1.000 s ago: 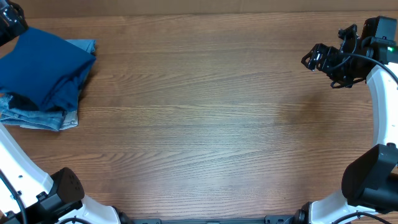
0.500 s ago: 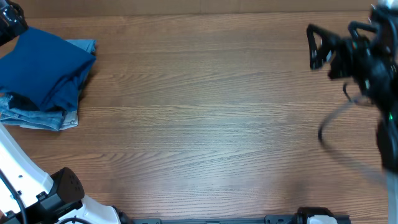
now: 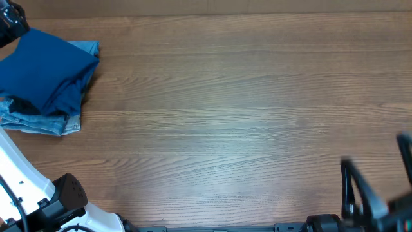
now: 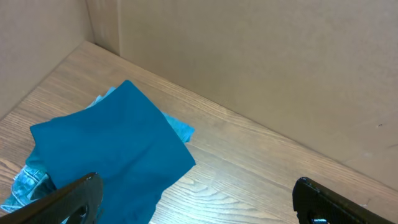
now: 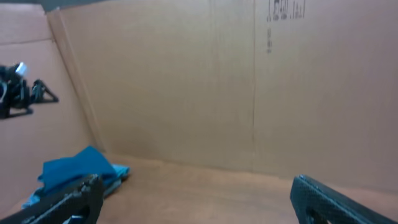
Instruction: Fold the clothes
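The clothes, a teal-blue shirt (image 3: pixel 45 67), lie bunched and roughly folded at the far left of the table, on top of light-blue jeans (image 3: pixel 48 122). My left gripper (image 4: pixel 196 183) hovers above the shirt (image 4: pixel 112 149), open, with nothing between its fingers. In the overhead view only its dark tip (image 3: pixel 13 22) shows in the top-left corner. My right gripper (image 5: pixel 196 182) is open and empty, far from the shirt (image 5: pixel 74 168), facing across the table. From overhead the right arm (image 3: pixel 360 193) is a dark blur at the near right corner.
Cardboard walls (image 4: pixel 249 68) stand along the far and left sides of the wooden table (image 3: pixel 219 116). The jeans (image 4: pixel 180 129) stick out from under the shirt on the far side. The left arm's white base (image 3: pixel 26 183) stands at the near left.
The right arm has swung from the far right edge to the near right corner, still blurred with motion. The left gripper and the clothes have not moved.
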Robot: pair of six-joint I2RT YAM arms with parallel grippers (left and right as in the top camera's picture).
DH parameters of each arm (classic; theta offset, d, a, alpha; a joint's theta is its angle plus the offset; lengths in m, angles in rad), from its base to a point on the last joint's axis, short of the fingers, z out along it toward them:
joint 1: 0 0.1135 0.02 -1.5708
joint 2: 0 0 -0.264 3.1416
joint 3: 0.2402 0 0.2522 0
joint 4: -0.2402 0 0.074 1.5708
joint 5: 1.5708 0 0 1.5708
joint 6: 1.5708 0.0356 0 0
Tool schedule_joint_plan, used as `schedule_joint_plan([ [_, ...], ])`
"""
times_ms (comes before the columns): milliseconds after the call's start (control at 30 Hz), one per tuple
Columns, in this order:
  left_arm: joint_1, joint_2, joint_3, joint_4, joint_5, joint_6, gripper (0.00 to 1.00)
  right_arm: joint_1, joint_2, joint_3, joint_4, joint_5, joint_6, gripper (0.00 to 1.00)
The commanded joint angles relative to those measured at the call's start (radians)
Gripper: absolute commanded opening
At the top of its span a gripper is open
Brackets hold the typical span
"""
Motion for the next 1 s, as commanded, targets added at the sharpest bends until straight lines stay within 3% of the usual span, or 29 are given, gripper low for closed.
schedule_joint_plan([
  [0,0.000,-0.004,0.005,0.001,0.014,-0.006,1.00,0.006,-0.076,-0.055,-0.080,0.017,-0.002,1.00],
  [267,0.000,-0.004,0.005,0.001,0.014,-0.006,1.00,0.006,-0.268,-0.275,-0.135,0.017,-0.002,1.00],
  [433,0.000,-0.004,0.005,0.001,0.014,-0.006,1.00,0.006,-0.353,-0.452,-0.064,0.017,-0.002,1.00],
  [967,0.000,-0.004,0.005,0.001,0.014,-0.006,1.00,0.006,-0.506,-1.061,0.506,0.016,-0.002,1.00],
])
